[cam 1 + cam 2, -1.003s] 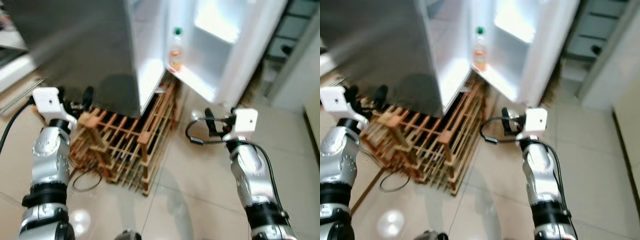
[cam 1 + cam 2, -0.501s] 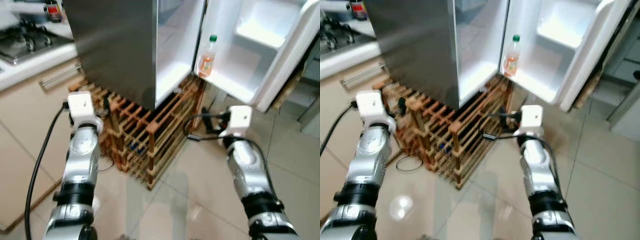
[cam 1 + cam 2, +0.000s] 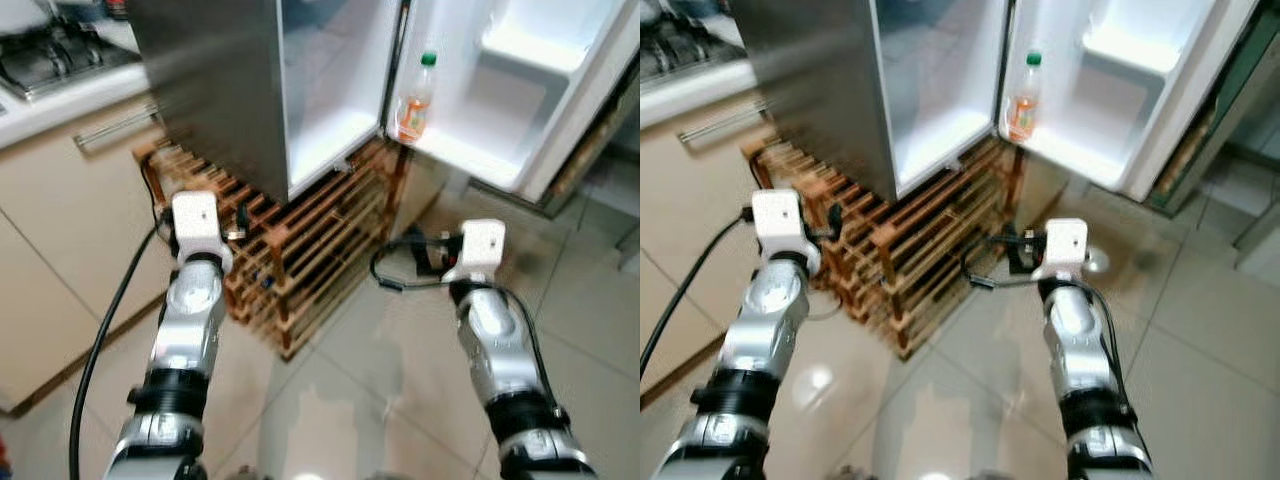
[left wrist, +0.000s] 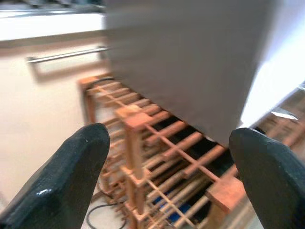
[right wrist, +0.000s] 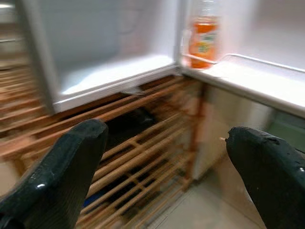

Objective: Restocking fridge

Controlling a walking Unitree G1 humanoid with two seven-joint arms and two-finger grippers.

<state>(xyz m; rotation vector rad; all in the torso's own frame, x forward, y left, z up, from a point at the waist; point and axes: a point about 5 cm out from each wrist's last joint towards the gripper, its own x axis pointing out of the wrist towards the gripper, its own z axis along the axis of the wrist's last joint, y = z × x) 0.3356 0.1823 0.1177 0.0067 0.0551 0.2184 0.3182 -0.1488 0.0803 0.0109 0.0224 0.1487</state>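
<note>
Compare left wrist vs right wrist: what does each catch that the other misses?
Left wrist: the drawer front with its handle, the fridge's grey side and the left hand, open and empty. Right wrist: the bottle on the door shelf, the lit fridge interior and the right hand, open and empty. Both: the wooden rack under the fridge.

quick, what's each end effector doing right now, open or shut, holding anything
Left end effector: open, holding nothing, before the wooden slatted rack.
Right end effector: open, holding nothing.
</note>
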